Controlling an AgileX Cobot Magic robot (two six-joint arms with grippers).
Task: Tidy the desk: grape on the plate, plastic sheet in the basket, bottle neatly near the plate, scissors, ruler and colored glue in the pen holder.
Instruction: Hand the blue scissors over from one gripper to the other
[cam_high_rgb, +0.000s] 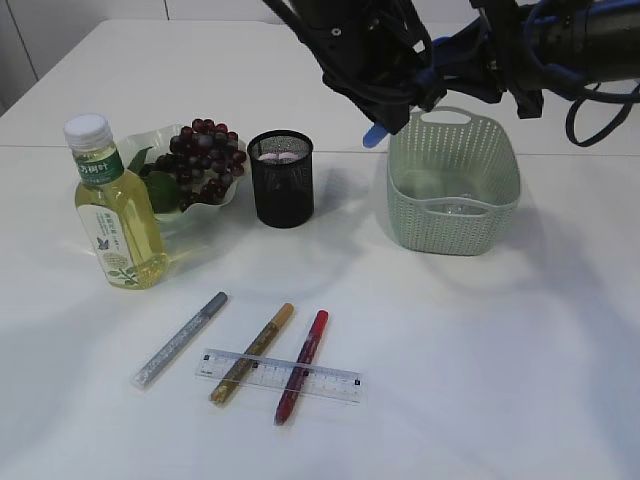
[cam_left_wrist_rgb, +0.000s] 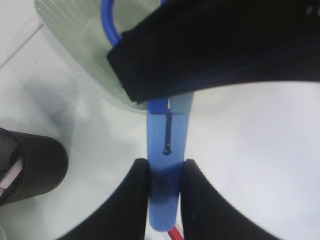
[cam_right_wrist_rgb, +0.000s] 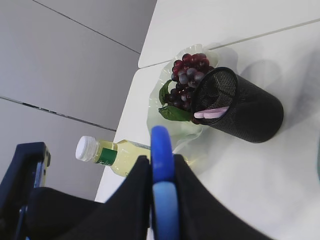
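The blue-handled scissors (cam_high_rgb: 374, 135) hang in the air between mesh pen holder (cam_high_rgb: 281, 179) and green basket (cam_high_rgb: 453, 183). Grapes (cam_high_rgb: 205, 160) fill the plate (cam_high_rgb: 160, 135) behind the upright bottle (cam_high_rgb: 112, 205). Three glue pens (cam_high_rgb: 256, 352) and a clear ruler (cam_high_rgb: 330, 379) lie in front.

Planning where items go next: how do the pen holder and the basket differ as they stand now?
The pen holder is black wire mesh, round and narrow; the basket is pale green woven-look plastic, wide and rectangular with handle slots. The pen holder has something pink inside; the basket holds what seems a clear sheet. The pen holder stands beside the grape plate; the basket stands apart, right. Both are upright and open-topped.
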